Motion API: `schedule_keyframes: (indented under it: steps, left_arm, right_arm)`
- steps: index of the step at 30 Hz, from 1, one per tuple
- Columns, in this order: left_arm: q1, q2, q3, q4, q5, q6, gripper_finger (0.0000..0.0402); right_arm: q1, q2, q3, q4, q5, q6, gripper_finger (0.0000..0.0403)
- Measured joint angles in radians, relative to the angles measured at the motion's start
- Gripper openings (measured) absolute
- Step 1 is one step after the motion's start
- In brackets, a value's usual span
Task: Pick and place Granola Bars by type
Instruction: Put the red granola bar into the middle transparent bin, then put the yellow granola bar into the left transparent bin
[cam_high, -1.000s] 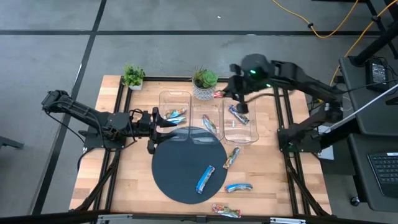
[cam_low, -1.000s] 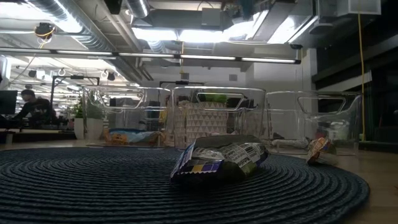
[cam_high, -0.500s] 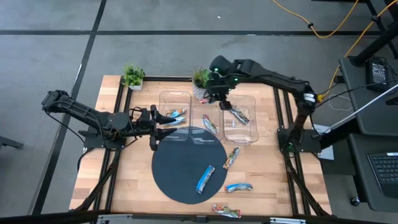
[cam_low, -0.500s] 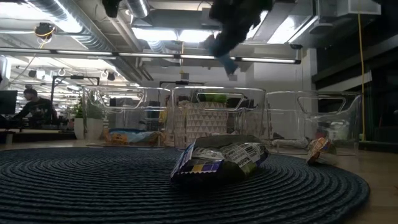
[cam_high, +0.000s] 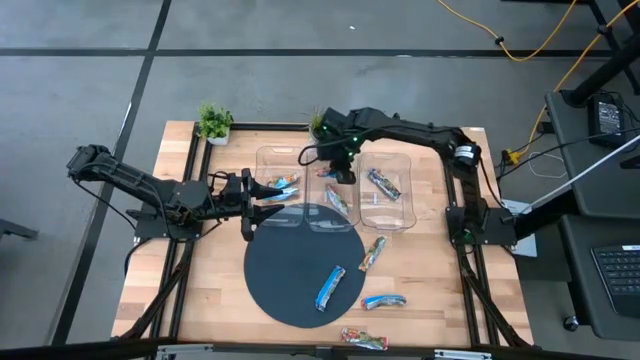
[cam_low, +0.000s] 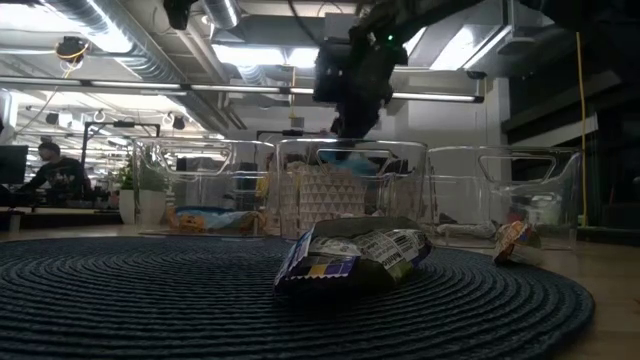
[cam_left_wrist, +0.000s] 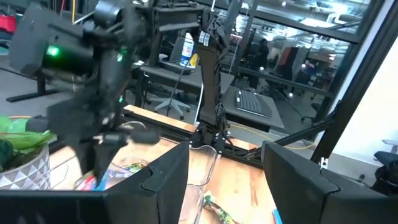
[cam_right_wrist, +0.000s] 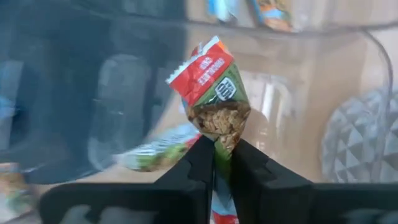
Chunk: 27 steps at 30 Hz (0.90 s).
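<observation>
High view: right gripper (cam_high: 338, 172) hangs over the middle clear bin (cam_high: 335, 190) at the back of the tabletop (cam_high: 200, 270), near the potted plant (cam_high: 322, 128). Left gripper (cam_high: 268, 193) is held high by the left bin (cam_high: 281, 172), fingers spread, nothing between them. Loose granola bars: one (cam_high: 329, 287) on the round dark mat (cam_high: 300, 264), others (cam_high: 372, 252) on bare wood w/ two more (cam_high: 383, 301) toward the front edge.

Low view: right gripper (cam_low: 345, 125) sits above the bins; bar (cam_low: 352, 256) on the mat in the foreground.

Left wrist view: right arm (cam_left_wrist: 93, 74) blurred over the bins.

Right wrist view: fingers (cam_right_wrist: 202, 165) pinched on a red-and-green granola bar (cam_right_wrist: 216, 96), gripped at its lower end, rest sticking up past the fingertips, above the bin.
</observation>
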Motion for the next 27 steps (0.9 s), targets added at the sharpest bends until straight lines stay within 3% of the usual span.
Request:
schedule_keyframes:
  steps: [11, 16, 27]
  left_arm:
    - [0.000, 0.000, 0.000, 0.000, -0.024, 0.000, 0.0194]
    - [0.000, 0.000, 0.000, 0.000, -0.024, 0.000, 0.0194]
    - [0.000, 0.000, 0.000, 0.000, -0.024, 0.000, 0.0194]
  right_arm:
    - [0.002, 0.084, 0.003, 0.039, 0.088, 0.058, 0.0025]
    - [0.010, 0.096, 0.003, 0.058, 0.171, 0.106, 0.0065]
    - [0.039, 0.051, 0.002, 0.036, 0.222, 0.138, 0.0131]
